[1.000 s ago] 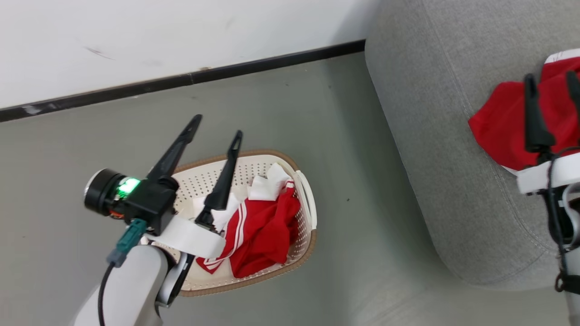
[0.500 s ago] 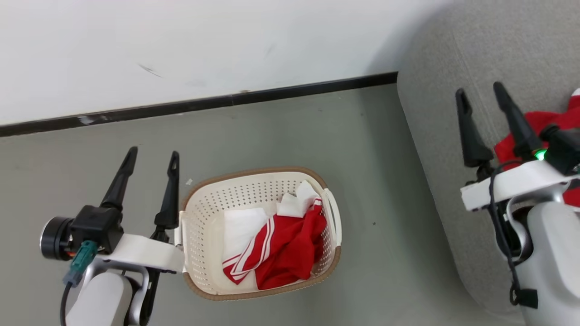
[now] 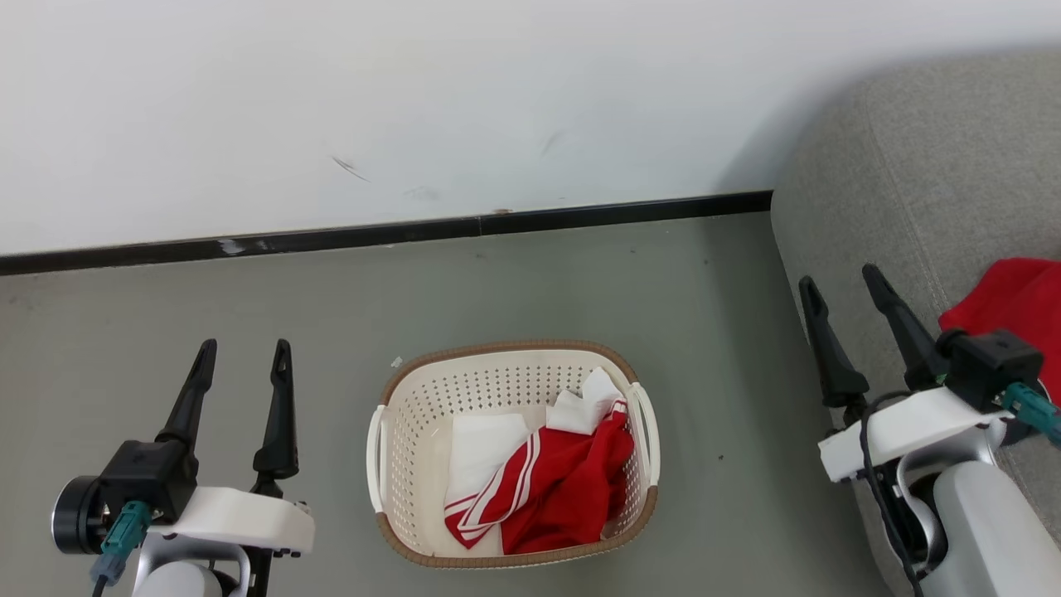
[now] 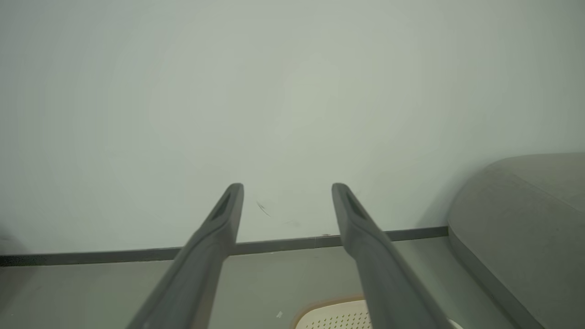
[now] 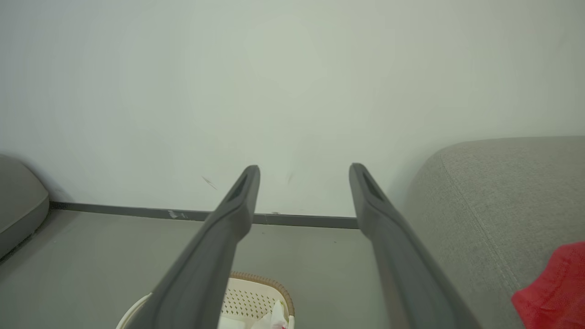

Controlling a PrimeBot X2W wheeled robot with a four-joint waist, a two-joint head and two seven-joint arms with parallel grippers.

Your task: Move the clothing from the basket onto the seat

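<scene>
The cream basket [image 3: 414, 398] with a brown rim stands on the floor in the middle of the head view. Red clothing [image 3: 572, 489] with white stripes lies bunched in its right half, over a white panel. Another red garment [image 3: 1015, 298] lies on the grey seat [image 3: 912, 191] at the right. My left gripper [image 3: 244, 352] is open and empty, left of the basket. My right gripper [image 3: 841, 278] is open and empty, at the seat's near edge. The left wrist view shows the basket's rim [image 4: 329, 306]; the right wrist view shows the basket [image 5: 260, 292] and the red garment [image 5: 555, 297].
A white wall with a black baseboard [image 3: 414, 232] runs behind the basket. Grey floor [image 3: 713, 332] separates the basket from the seat. A second grey upholstered edge [image 5: 18, 201] sits at the left of the right wrist view.
The camera has swung, so the basket now sits centred. My left gripper has come off the basket to its left side. My right gripper has drawn back from the red garment on the seat.
</scene>
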